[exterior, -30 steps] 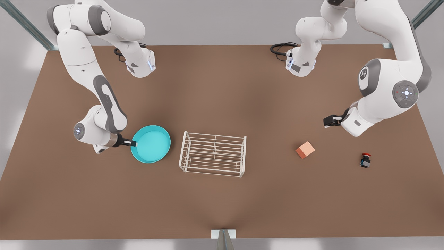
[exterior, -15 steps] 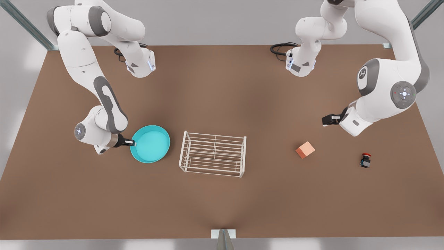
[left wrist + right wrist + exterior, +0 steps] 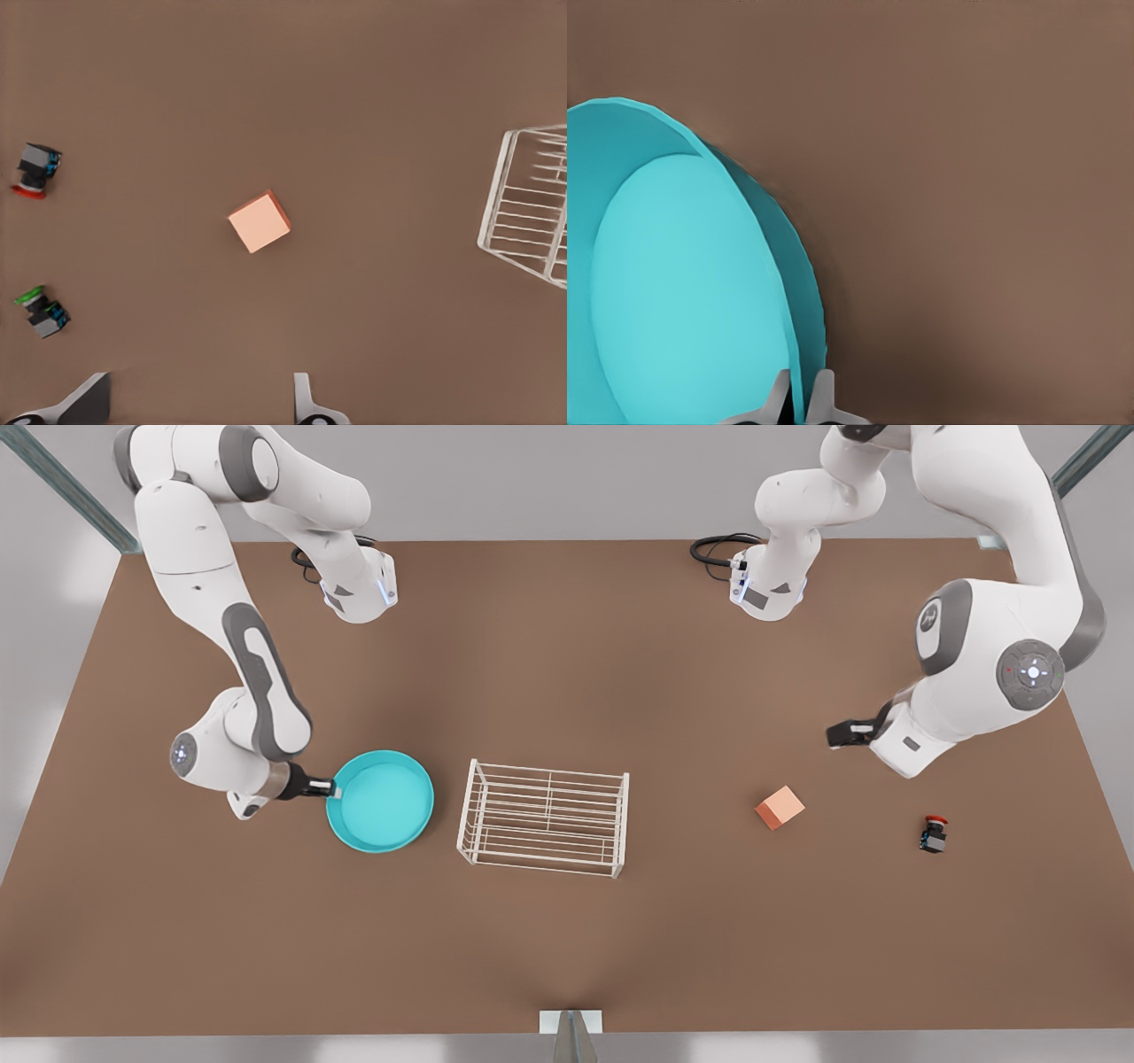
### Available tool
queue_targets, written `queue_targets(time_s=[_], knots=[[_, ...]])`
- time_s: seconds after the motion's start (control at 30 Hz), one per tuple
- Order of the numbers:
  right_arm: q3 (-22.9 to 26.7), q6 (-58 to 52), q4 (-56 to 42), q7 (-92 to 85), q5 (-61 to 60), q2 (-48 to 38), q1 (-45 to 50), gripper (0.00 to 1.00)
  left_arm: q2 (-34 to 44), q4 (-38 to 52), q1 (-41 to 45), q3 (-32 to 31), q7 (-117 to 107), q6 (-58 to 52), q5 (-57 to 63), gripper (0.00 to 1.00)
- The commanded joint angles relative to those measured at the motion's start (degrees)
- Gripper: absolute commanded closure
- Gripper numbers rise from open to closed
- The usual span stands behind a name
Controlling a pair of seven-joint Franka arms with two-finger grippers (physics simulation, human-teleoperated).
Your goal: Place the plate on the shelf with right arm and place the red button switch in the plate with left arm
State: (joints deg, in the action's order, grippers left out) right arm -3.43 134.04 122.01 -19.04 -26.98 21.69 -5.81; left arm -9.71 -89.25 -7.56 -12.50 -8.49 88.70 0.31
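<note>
The jaws of the right gripper [image 3: 335, 787] are pinched on the rim of the plate [image 3: 381, 801], beside the shelf [image 3: 543, 817]. The left gripper [image 3: 833, 735] is held wide apart, high over the table, near the red button switch [image 3: 933, 833].

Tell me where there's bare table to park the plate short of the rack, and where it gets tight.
Bare table runs between the shelf and the orange cube, and along the whole near edge. Tightest spot is the narrow gap between shelf and plate, gripped at its rim by the right gripper. The left gripper hovers open beyond the cube, red button switch farther out.
</note>
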Motion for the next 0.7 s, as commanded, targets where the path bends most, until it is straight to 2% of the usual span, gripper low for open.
queue_targets(time_s=[0.0,0.2,0.27,0.33,0.37,0.47,0.53,0.67], knots=[[0.00,-3.26,-0.28,-2.23,0.27,-0.68,0.00,0.83,-0.05,-0.23,-1.23,0.10,4.54,2.18,-0.57,0.00],[0.00,-10.90,-0.99,-3.11,-1.14,-5.86,0.00,0.83,0.04,-0.66,-1.23,0.02,5.59,2.70,1.18,0.00],[0.00,-13.54,-0.99,-3.10,-2.02,-7.89,0.09,0.83,-1.01,-2.95,-3.08,0.19,16.57,8.75,3.91,0.00],[-0.35,-15.30,-1.07,-3.02,-3.16,-8.68,0.09,0.83,-4.88,-2.77,-4.39,0.28,18.68,11.93,7.34,0.00],[-0.70,-16.53,-1.07,-2.93,-4.04,-9.56,0.09,0.83,-6.64,-1.90,-7.91,0.28,26.85,12.28,1.55,0.00],[-2.11,-18.20,-1.42,-2.67,-5.27,-11.05,0.18,0.83,-13.66,2.23,-9.49,0.72,33.52,21.15,6.19,0.00],[-3.07,-20.92,-3.18,-2.58,-6.33,-11.67,0.36,0.83,-18.76,2.32,-12.56,0.81,45.21,29.41,4.27,0.00],[-7.73,-21.54,-4.59,-2.05,-7.82,-13.43,0.36,0.83,-21.84,1.80,-13.89,0.72,64.74,34.78,2.41,0.00]])
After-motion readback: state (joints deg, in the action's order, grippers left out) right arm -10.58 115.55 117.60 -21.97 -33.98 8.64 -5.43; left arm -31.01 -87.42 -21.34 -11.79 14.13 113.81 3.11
